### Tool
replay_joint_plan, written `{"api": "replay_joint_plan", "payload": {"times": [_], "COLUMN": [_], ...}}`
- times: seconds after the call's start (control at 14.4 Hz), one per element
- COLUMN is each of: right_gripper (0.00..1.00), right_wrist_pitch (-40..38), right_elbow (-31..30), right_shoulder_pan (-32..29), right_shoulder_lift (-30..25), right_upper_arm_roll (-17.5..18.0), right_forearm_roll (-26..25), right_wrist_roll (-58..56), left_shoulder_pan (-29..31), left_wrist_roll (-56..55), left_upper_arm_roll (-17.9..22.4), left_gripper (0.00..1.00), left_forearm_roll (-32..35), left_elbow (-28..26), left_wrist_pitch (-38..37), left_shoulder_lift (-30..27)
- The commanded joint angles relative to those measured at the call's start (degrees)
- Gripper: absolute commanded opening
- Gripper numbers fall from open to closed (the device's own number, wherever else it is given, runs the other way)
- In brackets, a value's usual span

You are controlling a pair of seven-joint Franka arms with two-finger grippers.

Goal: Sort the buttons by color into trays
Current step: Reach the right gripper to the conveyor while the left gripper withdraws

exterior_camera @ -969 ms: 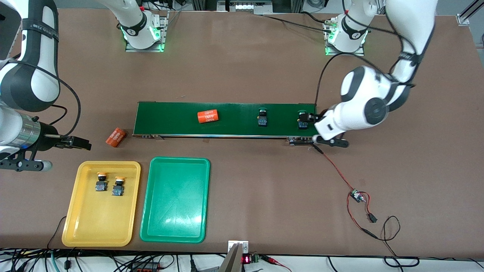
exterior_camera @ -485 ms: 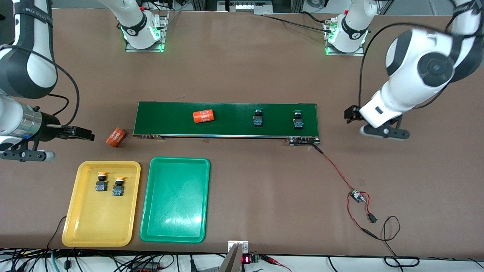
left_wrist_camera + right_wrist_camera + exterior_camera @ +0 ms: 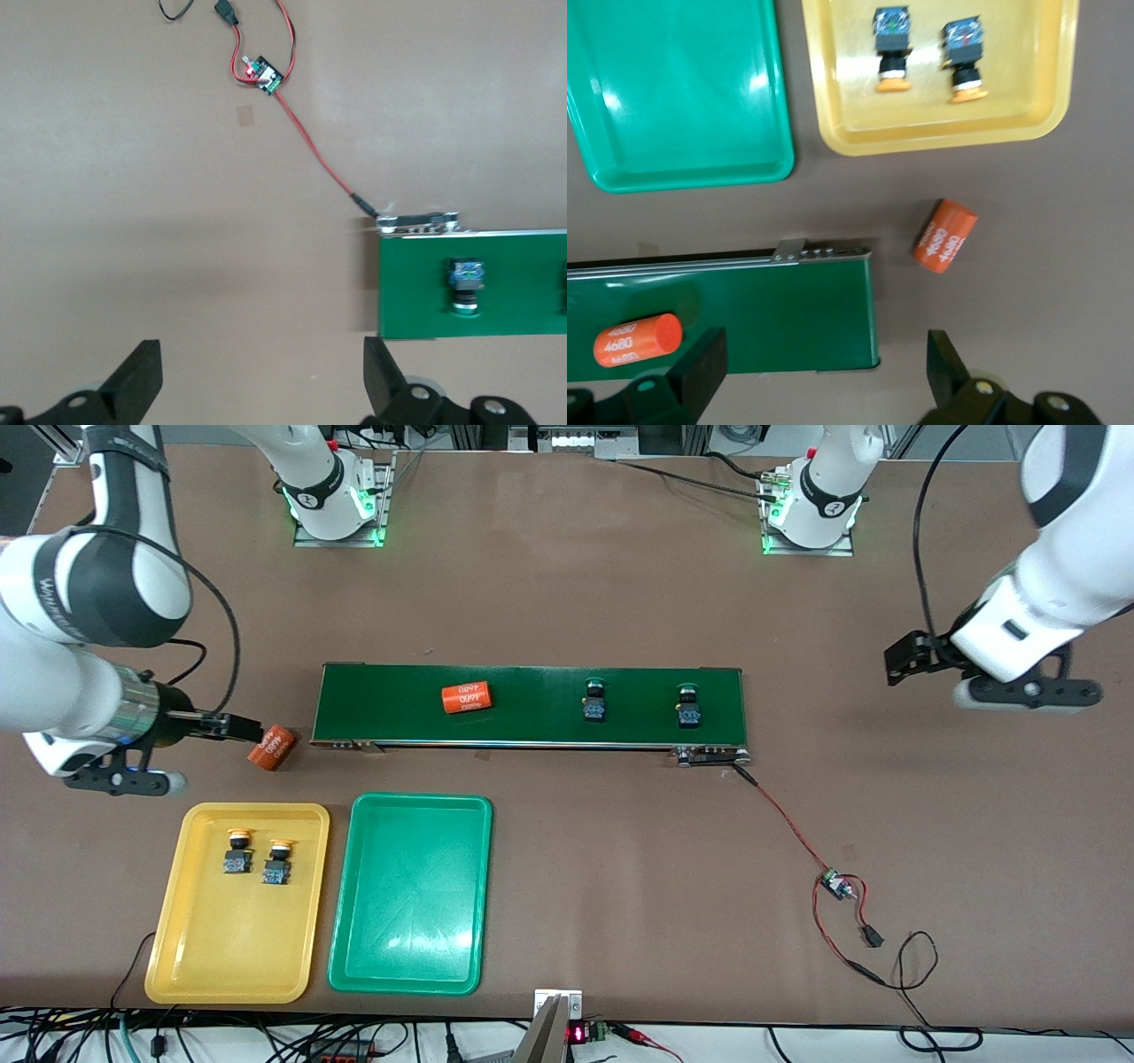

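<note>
Front view: left gripper (image 3: 897,664) spread, empty, over bare table at the left arm's end. Right gripper (image 3: 237,726) spread, empty, beside an orange cylinder (image 3: 271,747). Two green buttons (image 3: 594,699) (image 3: 687,705) on the belt (image 3: 532,705); two yellow buttons (image 3: 237,850) (image 3: 277,863) in the yellow tray (image 3: 232,957). Green tray (image 3: 409,948) alongside.

Left wrist view: fingers (image 3: 135,382) wide, one green button (image 3: 465,285).

Right wrist view: both cylinders (image 3: 945,235) (image 3: 636,339) read "4680".

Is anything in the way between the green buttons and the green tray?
Nothing visible. Both green buttons sit on the belt, and only bare table lies between it and the green tray. The orange cylinder on the belt lies off that path.
</note>
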Motion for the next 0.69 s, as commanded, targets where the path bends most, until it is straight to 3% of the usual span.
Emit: {"api": "replay_joint_plan", "payload": {"times": [0.0, 0.21, 0.35, 0.62], "right_gripper": [1.00, 1.00, 1.00, 1.00], "right_wrist_pitch": [-0.1, 0.9, 2.7, 3.5], "right_elbow": [-1.7, -1.7, -3.5, -5.5], "right_shoulder_pan": [3.4, 5.9, 7.3, 12.2], "right_shoulder_lift": [-1.1, -0.7, -0.7, -0.7], "right_upper_arm_roll": [0.3, 0.3, 0.3, 0.2], "right_forearm_roll": [-1.0, -1.0, -1.0, -1.1], "right_wrist_roll": [5.2, 8.1, 8.1, 9.9], "left_shoulder_pan": [0.2, 1.3, 1.7, 1.9], "left_wrist_roll": [0.1, 0.4, 0.5, 0.7], "left_upper_arm_roll": [3.4, 3.0, 0.6, -0.4], "left_gripper": [1.00, 1.00, 1.00, 1.00], "left_forearm_roll": [-3.8, -1.3, 2.2, 2.3], "left_elbow": [-0.2, -0.4, -0.3, 0.9], "left_wrist_pitch": [-1.0, -1.9, -2.1, -4.1], "left_shoulder_lift": [-2.6, -2.6, -2.6, -2.6]}}
